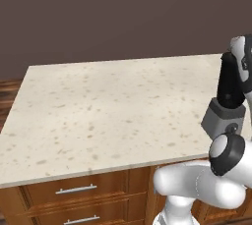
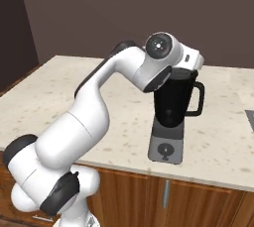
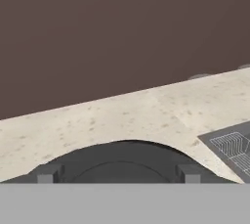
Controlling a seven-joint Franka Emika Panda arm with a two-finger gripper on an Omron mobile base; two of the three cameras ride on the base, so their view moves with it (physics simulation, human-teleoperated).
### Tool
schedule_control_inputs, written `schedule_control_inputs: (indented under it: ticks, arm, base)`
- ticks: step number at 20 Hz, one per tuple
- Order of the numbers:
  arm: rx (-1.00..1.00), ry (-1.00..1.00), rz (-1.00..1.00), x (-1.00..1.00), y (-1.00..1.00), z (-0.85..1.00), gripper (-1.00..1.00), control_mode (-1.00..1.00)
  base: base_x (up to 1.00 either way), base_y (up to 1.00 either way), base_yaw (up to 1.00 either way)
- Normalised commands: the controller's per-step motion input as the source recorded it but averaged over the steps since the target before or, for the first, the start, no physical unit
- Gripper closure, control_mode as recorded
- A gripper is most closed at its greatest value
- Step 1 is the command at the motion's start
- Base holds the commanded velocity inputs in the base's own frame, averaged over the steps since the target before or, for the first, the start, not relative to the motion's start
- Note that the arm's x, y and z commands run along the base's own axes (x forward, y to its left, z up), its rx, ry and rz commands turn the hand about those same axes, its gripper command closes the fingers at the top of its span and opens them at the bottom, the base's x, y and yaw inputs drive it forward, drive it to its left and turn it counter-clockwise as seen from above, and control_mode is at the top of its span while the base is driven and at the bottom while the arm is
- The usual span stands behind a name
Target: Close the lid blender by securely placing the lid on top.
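Observation:
The blender (image 2: 173, 102) stands near the counter's front edge: a black tapered jar with a side handle on a grey base (image 2: 166, 146) with a round dial. It also shows at the right in the left base view, blender (image 1: 227, 101). My hand leans over the jar's mouth and hides most of it. In the hand view my gripper (image 3: 118, 173) is open, its fingertips (image 3: 49, 173) wide apart. Close under them lies a dark grey round disc with an inner ring, the lid (image 3: 122, 157). Whether the fingers touch it I cannot tell.
The speckled beige counter (image 1: 98, 106) stretches far to the left of the blender, backed by a dark wall. A dark grey panel with a wire grid (image 3: 232, 145) lies to the blender's right. Wooden drawers (image 1: 76, 189) sit below the counter.

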Motion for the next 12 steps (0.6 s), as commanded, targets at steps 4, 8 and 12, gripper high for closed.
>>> schedule_control_inputs:
  ticks: [4,8,12]
  arm:
    - [0.00,0.00,0.01,0.45,-0.08,-0.02,1.00,-1.00]
    - [0.00,0.00,0.00,0.40,-0.16,-0.03,1.00,-1.00]
    - [0.00,0.00,0.00,0.14,-0.25,-0.08,1.00,-1.00]
  base:
    - [0.00,0.00,0.00]
    - [0.00,0.00,0.00]
    - [0.00,0.00,0.00]
